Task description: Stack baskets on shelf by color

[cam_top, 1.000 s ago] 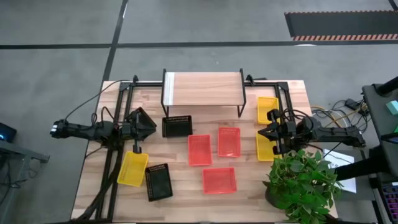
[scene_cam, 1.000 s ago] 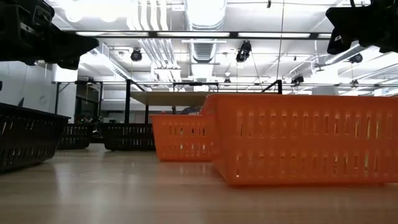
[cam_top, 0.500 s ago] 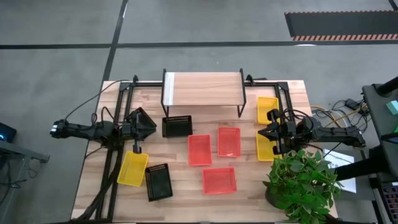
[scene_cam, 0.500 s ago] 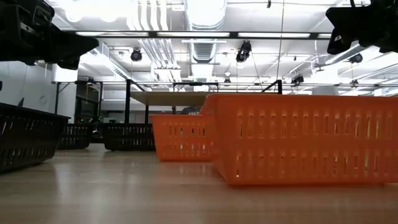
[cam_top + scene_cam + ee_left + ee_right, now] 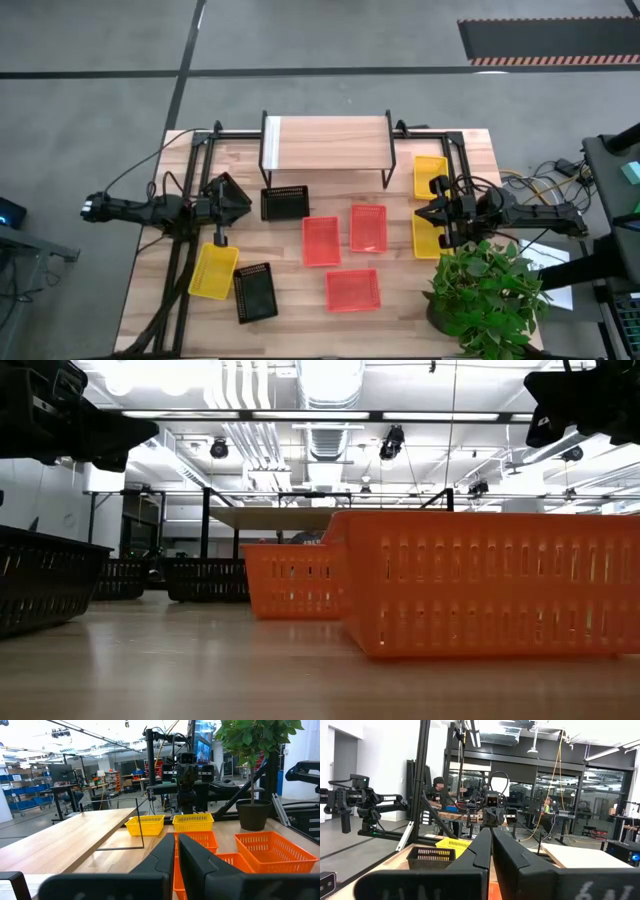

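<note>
High view: shelf (image 5: 325, 141) at table's far edge, its top bare. Three red-orange baskets (image 5: 351, 288) mid-table, in front of it. Black basket (image 5: 284, 202) by the shelf's left leg, another black one (image 5: 254, 291) beside a yellow basket (image 5: 213, 270) front left. Two yellow baskets (image 5: 429, 175) right. Left gripper (image 5: 232, 201) at left, right gripper (image 5: 431, 215) over the right yellow pair.

Low view: red-orange basket (image 5: 485, 582) nearest, black baskets left.

Wrist views: left gripper (image 5: 177, 851) and right gripper (image 5: 491, 846) fingers pressed together, holding nothing.

Bare shelf (image 5: 325, 142) top, open table strip (image 5: 470, 150) in front; red baskets (image 5: 343, 255) crowding mid-table.
</note>
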